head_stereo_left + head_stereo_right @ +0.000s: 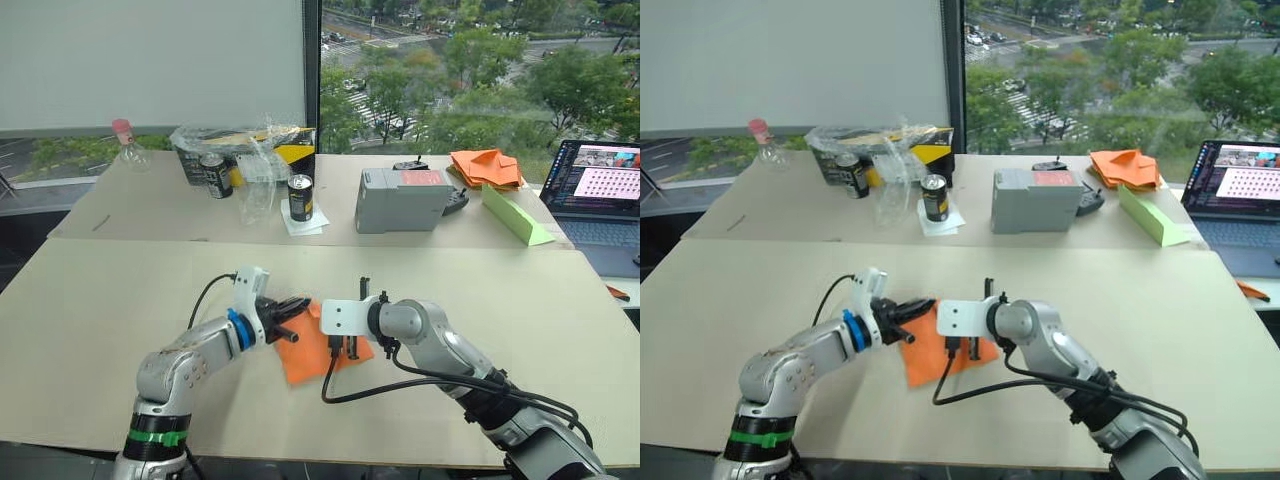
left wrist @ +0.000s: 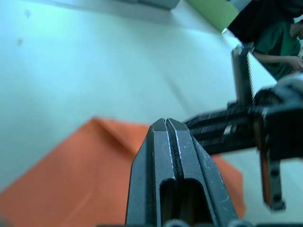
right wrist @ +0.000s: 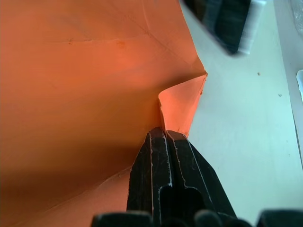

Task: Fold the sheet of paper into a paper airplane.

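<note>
The sheet of paper (image 1: 303,362) is bright orange and lies partly folded on the near table, between my two grippers. My left gripper (image 1: 303,305) points right over the sheet's upper left edge. It is shut with nothing between the fingers; in the left wrist view its tips (image 2: 165,123) hover close above the orange paper (image 2: 71,179). My right gripper (image 1: 345,353) points left and down at the sheet's far edge. In the right wrist view it (image 3: 163,131) is shut on a small raised flap (image 3: 182,104) at the paper's edge.
On the far table there is a heap of orange paper pieces (image 1: 485,167), a long green paper wedge (image 1: 515,215), a grey box (image 1: 400,198), two cans (image 1: 300,197), a plastic bottle (image 1: 125,140) and a laptop (image 1: 600,190). A person (image 2: 279,42) sits beyond the table.
</note>
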Tool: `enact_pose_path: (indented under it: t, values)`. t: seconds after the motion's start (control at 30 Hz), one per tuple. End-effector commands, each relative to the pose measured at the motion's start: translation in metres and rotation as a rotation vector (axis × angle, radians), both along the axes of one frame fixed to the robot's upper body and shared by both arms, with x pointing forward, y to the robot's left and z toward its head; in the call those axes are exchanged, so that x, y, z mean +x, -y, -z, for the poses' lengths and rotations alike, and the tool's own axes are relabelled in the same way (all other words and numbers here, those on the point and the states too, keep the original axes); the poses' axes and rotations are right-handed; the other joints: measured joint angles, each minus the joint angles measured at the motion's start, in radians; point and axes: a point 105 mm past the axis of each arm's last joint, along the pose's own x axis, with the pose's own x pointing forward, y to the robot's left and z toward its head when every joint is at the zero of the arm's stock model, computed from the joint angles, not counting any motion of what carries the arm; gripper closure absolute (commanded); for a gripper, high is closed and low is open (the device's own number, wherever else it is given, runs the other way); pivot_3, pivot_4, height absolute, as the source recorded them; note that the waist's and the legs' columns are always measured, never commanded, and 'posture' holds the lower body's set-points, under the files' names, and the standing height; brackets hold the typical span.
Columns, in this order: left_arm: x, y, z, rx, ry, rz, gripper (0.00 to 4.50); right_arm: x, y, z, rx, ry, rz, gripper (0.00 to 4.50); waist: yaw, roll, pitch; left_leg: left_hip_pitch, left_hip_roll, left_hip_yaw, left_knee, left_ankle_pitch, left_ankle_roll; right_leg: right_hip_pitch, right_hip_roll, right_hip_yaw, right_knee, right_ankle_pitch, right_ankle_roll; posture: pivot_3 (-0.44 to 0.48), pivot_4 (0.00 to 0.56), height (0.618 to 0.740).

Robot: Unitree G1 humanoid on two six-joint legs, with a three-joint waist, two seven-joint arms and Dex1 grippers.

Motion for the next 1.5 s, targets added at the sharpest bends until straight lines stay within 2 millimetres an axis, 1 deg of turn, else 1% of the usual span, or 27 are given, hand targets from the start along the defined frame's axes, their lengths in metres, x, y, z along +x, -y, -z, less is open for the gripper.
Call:
enact_pose_path:
  t: [0.03, 0.13, 0.3, 0.67, 1.0, 1.1, 1.23, 1.3, 1.5]
  values:
    - [0.003, 0.005, -0.004, 0.005, 0.017, 0.006, 4.5, 0.002, -0.001, -0.003, -0.003, 0.012, -0.008, 4.45, -0.001, 0.0, 0.0, 0.0, 0.0, 0.0, 0.0, 0.001, -0.002, 0.0, 0.0, 0.0, 0.0, 0.0, 0.0, 0.0, 0.15, 0.74]
    - [0.004, 0.01, 0.005, 0.039, 0.005, 0.007, 4.5, 0.002, -0.001, -0.004, 0.0, 0.013, -0.004, 4.45, 0.001, 0.0, 0.0, 0.0, 0.0, 0.0, 0.0, 0.004, -0.008, 0.0, 0.0, 0.0, 0.0, 0.0, 0.0, 0.0, 0.15, 0.74]
    - [0.007, 0.007, 0.022, 0.096, -0.02, -0.011, 4.5, 0.002, -0.001, -0.005, 0.006, 0.017, 0.004, 4.45, 0.0, 0.0, 0.0, 0.0, 0.0, 0.0, 0.0, 0.005, -0.008, 0.0, 0.0, 0.0, 0.0, 0.0, 0.0, 0.0, 0.15, 0.74]
    - [0.018, 0.006, 0.036, 0.136, -0.031, -0.035, 4.5, 0.002, -0.001, -0.005, 0.011, 0.016, 0.013, 4.45, 0.001, 0.0, 0.0, 0.0, 0.0, 0.0, 0.0, 0.005, -0.008, 0.0, 0.0, 0.0, 0.0, 0.0, 0.0, 0.0, 0.15, 0.74]
    - [0.022, 0.01, 0.046, 0.147, -0.048, -0.036, 4.5, 0.0, 0.0, -0.004, 0.028, -0.015, 0.023, 4.45, 0.002, 0.0, 0.0, 0.0, 0.0, 0.0, 0.0, 0.005, -0.008, 0.0, 0.0, 0.0, 0.0, 0.0, 0.0, 0.0, 0.15, 0.74]
    - [0.021, 0.012, 0.047, 0.146, -0.051, -0.031, 4.5, 0.0, -0.001, -0.006, 0.051, -0.032, 0.033, 3.59, 0.003, 0.0, 0.0, 0.0, 0.0, 0.0, 0.0, 0.005, -0.008, 0.0, 0.0, 0.0, 0.0, 0.0, 0.0, 0.0, 0.15, 0.74]
    - [0.02, 0.012, 0.048, 0.147, -0.054, -0.026, 4.5, -0.004, -0.002, -0.011, 0.111, -0.088, 0.043, 2.24, 0.003, 0.0, 0.0, 0.0, 0.0, 0.0, 0.0, 0.005, -0.008, 0.0, 0.0, 0.0, 0.0, 0.0, 0.0, 0.0, 0.15, 0.74]
    - [0.019, 0.012, 0.048, 0.148, -0.056, -0.027, 4.5, -0.006, -0.003, -0.014, 0.139, -0.111, 0.043, 2.24, 0.003, 0.0, 0.0, 0.0, 0.0, 0.0, 0.0, 0.005, -0.008, 0.0, 0.0, 0.0, 0.0, 0.0, 0.0, 0.0, 0.15, 0.74]
    - [0.018, 0.011, 0.05, 0.149, -0.06, -0.027, 4.5, -0.019, 0.0, -0.031, 0.308, -0.282, 0.054, 2.24, 0.003, 0.0, 0.0, 0.0, 0.0, 0.0, 0.0, 0.005, -0.008, 0.0, 0.0, 0.0, 0.0, 0.0, 0.0, 0.0, 0.15, 0.74]
